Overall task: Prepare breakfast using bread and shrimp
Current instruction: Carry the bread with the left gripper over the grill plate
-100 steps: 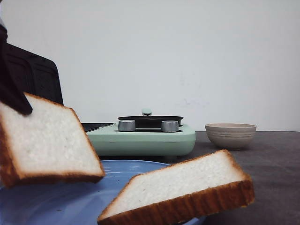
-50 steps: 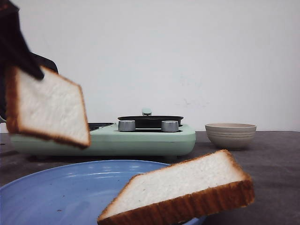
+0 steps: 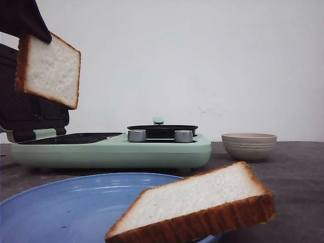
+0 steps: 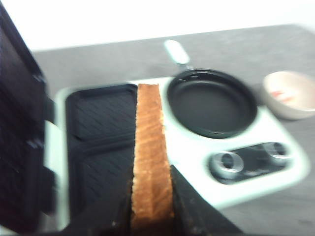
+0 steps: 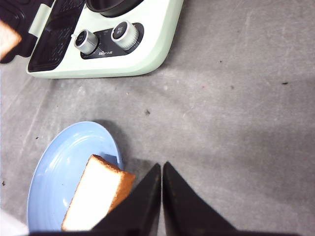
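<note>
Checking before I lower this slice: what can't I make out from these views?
- Shrimp: a red blur in the bowl, left wrist view; the front view shows only the bowl's outside.
- Held bread: edge-on in the left wrist view; the left gripper hides its lower end.
- Grill plate: blurred, partly behind the bread.

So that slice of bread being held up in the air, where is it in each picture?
Front view: the held slice hangs upper left, above the open grill.
Left wrist view: seen edge-on, centre, between the left fingers.
Right wrist view: only a corner at the left edge.
Shared landmark: the two silver knobs.
</note>
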Controlling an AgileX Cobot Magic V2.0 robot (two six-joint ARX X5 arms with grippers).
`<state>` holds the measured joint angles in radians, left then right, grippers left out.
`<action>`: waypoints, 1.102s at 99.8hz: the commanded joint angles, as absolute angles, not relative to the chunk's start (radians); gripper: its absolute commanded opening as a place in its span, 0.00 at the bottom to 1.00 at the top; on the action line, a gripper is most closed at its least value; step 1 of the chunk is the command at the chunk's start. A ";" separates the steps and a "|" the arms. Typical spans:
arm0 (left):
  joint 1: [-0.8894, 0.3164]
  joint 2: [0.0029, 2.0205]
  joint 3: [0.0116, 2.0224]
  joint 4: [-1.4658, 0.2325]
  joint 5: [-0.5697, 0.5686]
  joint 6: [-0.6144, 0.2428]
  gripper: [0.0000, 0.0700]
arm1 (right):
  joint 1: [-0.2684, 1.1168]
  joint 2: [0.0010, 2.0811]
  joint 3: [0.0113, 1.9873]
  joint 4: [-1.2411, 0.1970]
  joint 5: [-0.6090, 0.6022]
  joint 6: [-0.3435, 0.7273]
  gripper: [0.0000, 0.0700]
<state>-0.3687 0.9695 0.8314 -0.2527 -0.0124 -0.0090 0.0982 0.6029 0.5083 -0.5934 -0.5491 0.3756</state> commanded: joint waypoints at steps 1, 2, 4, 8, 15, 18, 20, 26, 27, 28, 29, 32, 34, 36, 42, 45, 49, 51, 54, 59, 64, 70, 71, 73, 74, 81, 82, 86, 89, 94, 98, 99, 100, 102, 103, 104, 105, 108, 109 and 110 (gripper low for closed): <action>-0.374 1.010 0.870 -0.224 -0.025 0.096 0.01 | 0.102 0.606 0.524 -0.586 -0.553 0.386 0.01; -0.373 1.017 0.874 -0.222 -0.026 0.102 0.01 | 0.102 0.606 0.524 -0.586 -0.553 0.386 0.01; -0.374 1.031 0.882 -0.214 -0.028 0.117 0.01 | 0.102 0.606 0.524 -0.586 -0.553 0.386 0.01; -0.373 1.060 0.898 -0.199 -0.031 0.147 0.01 | 0.102 0.606 0.524 -0.586 -0.553 0.386 0.01; -0.374 1.115 0.929 -0.171 -0.043 0.200 0.01 | 0.102 0.606 0.524 -0.587 -0.553 0.386 0.01; -0.374 1.139 0.944 -0.160 -0.055 0.223 0.01 | 0.102 0.606 0.524 -0.588 -0.553 0.386 0.01; -0.374 1.155 0.954 -0.151 -0.061 0.238 0.01 | 0.102 0.606 0.524 -0.588 -0.553 0.386 0.01; -0.373 1.208 0.985 -0.120 -0.084 0.292 0.01 | 0.102 0.606 0.524 -0.593 -0.553 0.386 0.01; -0.373 1.212 0.987 -0.117 -0.086 0.297 0.01 | 0.102 0.606 0.524 -0.593 -0.553 0.386 0.01; -0.373 1.220 0.992 -0.113 -0.089 0.305 0.00 | 0.102 0.606 0.524 -0.595 -0.553 0.386 0.01; -0.373 1.228 0.997 -0.109 -0.092 0.313 0.00 | 0.102 0.606 0.524 -0.596 -0.553 0.386 0.01; -0.373 1.255 1.013 -0.096 -0.099 0.339 0.00 | 0.102 0.606 0.524 -0.600 -0.553 0.386 0.01; -0.373 1.272 1.024 -0.086 -0.103 0.359 0.00 | 0.102 0.606 0.524 -0.603 -0.553 0.386 0.01; -0.373 1.289 1.035 -0.078 -0.106 0.379 0.00 | 0.102 0.606 0.524 -0.606 -0.553 0.385 0.01; -0.373 1.344 1.070 -0.062 -0.109 0.442 0.00 | 0.102 0.606 0.524 -0.614 -0.553 0.385 0.01; -0.373 1.370 1.089 -0.057 -0.109 0.467 0.00 | 0.102 0.606 0.524 -0.616 -0.553 0.385 0.01; -0.373 1.406 1.115 -0.052 -0.112 0.500 0.00 | 0.102 0.606 0.524 -0.620 -0.553 0.385 0.01; -0.373 1.424 1.128 -0.051 -0.115 0.515 0.00 | 0.102 0.606 0.524 -0.622 -0.553 0.385 0.01; -0.373 1.450 1.148 -0.051 -0.123 0.537 0.00 | 0.102 0.606 0.524 -0.623 -0.553 0.385 0.01; -0.373 1.499 1.184 -0.051 -0.144 0.571 0.00 | 0.102 0.606 0.524 -0.627 -0.553 0.385 0.01; -0.373 1.544 1.218 -0.051 -0.176 0.604 0.00 | 0.102 0.606 0.524 -0.631 -0.553 0.385 0.01; -0.373 1.595 1.258 -0.051 -0.213 0.638 0.00 | 0.102 0.606 0.524 -0.635 -0.553 0.385 0.01; -0.373 1.602 1.264 -0.051 -0.218 0.643 0.00 | 0.102 0.606 0.524 -0.636 -0.553 0.385 0.01; -0.373 1.618 1.275 -0.051 -0.228 0.652 0.00 | 0.102 0.606 0.524 -0.637 -0.553 0.385 0.01; -0.373 1.626 1.281 -0.051 -0.232 0.656 0.00 | 0.102 0.606 0.524 -0.638 -0.553 0.385 0.01; -0.373 1.673 1.319 -0.051 -0.263 0.680 0.00 | 0.102 0.606 0.524 -0.641 -0.553 0.385 0.01; -0.373 1.679 1.323 -0.051 -0.268 0.683 0.00 | 0.102 0.606 0.524 -0.642 -0.553 0.385 0.01; -0.373 1.705 1.340 -0.043 -0.291 0.698 0.00 | 0.102 0.606 0.524 -0.644 -0.553 0.385 0.01; -0.373 1.722 1.349 -0.033 -0.308 0.705 0.00 | 0.102 0.606 0.524 -0.645 -0.553 0.385 0.01; -0.373 1.744 1.358 -0.016 -0.326 0.715 0.00 | 0.102 0.606 0.524 -0.649 -0.553 0.385 0.01; -0.373 1.760 1.364 -0.006 -0.325 0.718 0.00 | 0.102 0.606 0.524 -0.653 -0.553 0.384 0.01; -0.373 1.764 1.365 -0.005 -0.326 0.718 0.00 | 0.102 0.606 0.524 -0.653 -0.553 0.384 0.01; -0.373 1.767 1.366 -0.003 -0.326 0.718 0.00 | 0.102 0.606 0.524 -0.654 -0.553 0.383 0.01; -0.373 1.774 1.368 -0.001 -0.326 0.719 0.00 | 0.102 0.606 0.524 -0.656 -0.552 0.382 0.01; -0.373 1.777 1.369 0.001 -0.328 0.719 0.00 | 0.102 0.606 0.524 -0.657 -0.553 0.382 0.01; -0.373 1.782 1.370 0.002 -0.332 0.720 0.00 | 0.102 0.606 0.524 -0.657 -0.552 0.382 0.01; -0.373 1.785 1.370 0.004 -0.336 0.722 0.00 | 0.102 0.606 0.524 -0.657 -0.552 0.382 0.01; -0.373 1.797 1.372 0.013 -0.348 0.726 0.00 | 0.102 0.606 0.524 -0.659 -0.552 0.382 0.01; -0.373 1.802 1.373 0.018 -0.352 0.726 0.00 | 0.102 0.606 0.524 -0.659 -0.552 0.382 0.01; -0.373 1.805 1.373 0.022 -0.358 0.727 0.00 | 0.102 0.606 0.524 -0.659 -0.552 0.382 0.01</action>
<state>-0.3687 1.7672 1.3415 -0.0090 -0.3344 0.7006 0.0982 0.6025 0.5083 -0.6621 -0.5495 0.3752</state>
